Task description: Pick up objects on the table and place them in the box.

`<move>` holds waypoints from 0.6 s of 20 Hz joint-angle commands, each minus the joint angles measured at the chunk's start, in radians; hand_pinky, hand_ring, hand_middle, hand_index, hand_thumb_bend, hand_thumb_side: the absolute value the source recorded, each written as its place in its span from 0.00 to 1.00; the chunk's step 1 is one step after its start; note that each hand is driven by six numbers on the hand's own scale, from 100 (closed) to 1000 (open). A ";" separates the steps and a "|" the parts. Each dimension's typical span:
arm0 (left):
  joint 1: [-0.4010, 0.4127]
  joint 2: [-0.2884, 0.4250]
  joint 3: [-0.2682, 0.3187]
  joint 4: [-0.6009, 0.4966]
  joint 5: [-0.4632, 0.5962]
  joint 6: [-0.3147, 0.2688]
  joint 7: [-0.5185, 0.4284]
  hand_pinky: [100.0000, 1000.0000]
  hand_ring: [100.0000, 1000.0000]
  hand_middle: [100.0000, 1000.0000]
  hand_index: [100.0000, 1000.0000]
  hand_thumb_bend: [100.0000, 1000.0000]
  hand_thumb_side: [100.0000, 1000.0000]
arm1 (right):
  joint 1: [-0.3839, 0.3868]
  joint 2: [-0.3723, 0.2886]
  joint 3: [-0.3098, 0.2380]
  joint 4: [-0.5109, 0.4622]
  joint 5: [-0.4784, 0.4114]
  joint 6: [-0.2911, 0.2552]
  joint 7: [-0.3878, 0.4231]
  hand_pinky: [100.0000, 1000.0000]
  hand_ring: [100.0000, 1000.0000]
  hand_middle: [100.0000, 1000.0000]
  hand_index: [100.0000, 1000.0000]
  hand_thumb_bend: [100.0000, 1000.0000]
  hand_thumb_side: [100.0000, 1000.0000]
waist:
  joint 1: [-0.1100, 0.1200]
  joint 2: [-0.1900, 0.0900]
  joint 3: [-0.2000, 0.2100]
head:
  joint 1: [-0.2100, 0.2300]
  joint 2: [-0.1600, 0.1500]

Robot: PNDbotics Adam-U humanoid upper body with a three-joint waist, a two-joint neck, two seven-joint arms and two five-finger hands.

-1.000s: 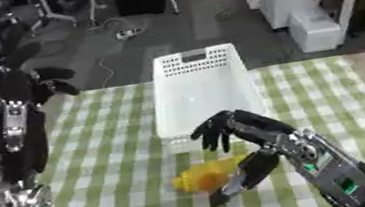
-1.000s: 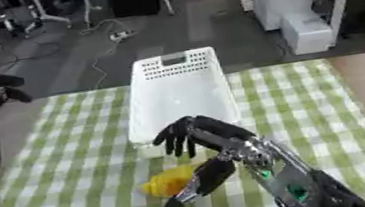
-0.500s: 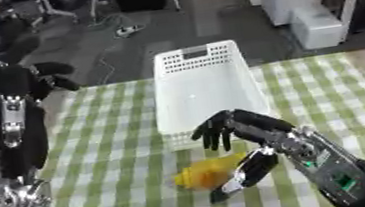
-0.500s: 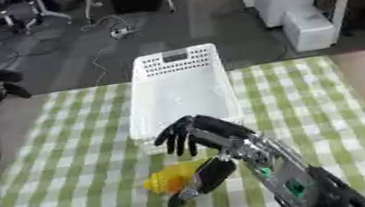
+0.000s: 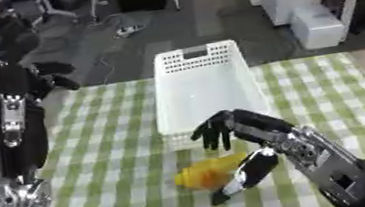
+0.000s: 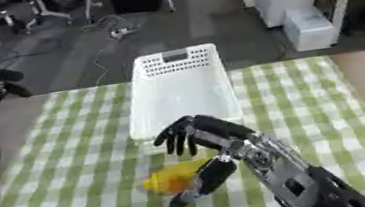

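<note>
1. Green-and-white checked cloth is covering the worktop (image 5: 104, 151), which is running out of view at the bottom and both sides, so its near edge is not showing.
2. White plastic is forming the box (image 5: 206, 89), a long perforated basket lying lengthwise down the middle of the worktop; its near rim is partly hiding behind the right hand's fingers, and its inside is looking bare as far as can be made out.
3. Black with silver joints, the left arm is standing upright along the left side; the left eye view is showing only part of its forearm, while the right eye view is cutting most of it off at the left edge.
4. Its left hand (image 5: 30, 75) is hanging high above the worktop's far left corner, too dark and blurred to tell how the fingers are lying.
5. Reaching in from the lower right, the right hand (image 6: 213, 139) is arching over the yellow object, fingers spread and pointing down just in front of the box, thumb stretching down beside the object.
6. Smallest, the yellow object (image 6: 171, 179) is lying on the worktop just before the box's near end, rounded, its exact shape hard to make out and its right side hiding behind the thumb.
</note>
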 commanded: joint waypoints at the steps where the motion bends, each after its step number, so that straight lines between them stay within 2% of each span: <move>1: -0.015 0.005 0.002 -0.017 0.000 -0.001 0.001 0.40 0.56 1.00 0.79 0.17 0.74 | -0.025 0.000 -0.009 -0.003 0.000 -0.010 -0.002 0.39 0.52 0.53 0.77 0.90 0.22 | -0.001 -0.010 0.002 | 0.011 0.001; 12: -0.022 0.002 0.001 -0.017 0.004 -0.002 0.001 0.40 0.56 1.00 0.79 0.18 0.74 | -0.035 0.019 -0.008 0.054 0.023 -0.017 0.010 0.38 0.52 0.53 0.74 0.89 0.21 | -0.001 -0.009 0.006 | 0.011 0.003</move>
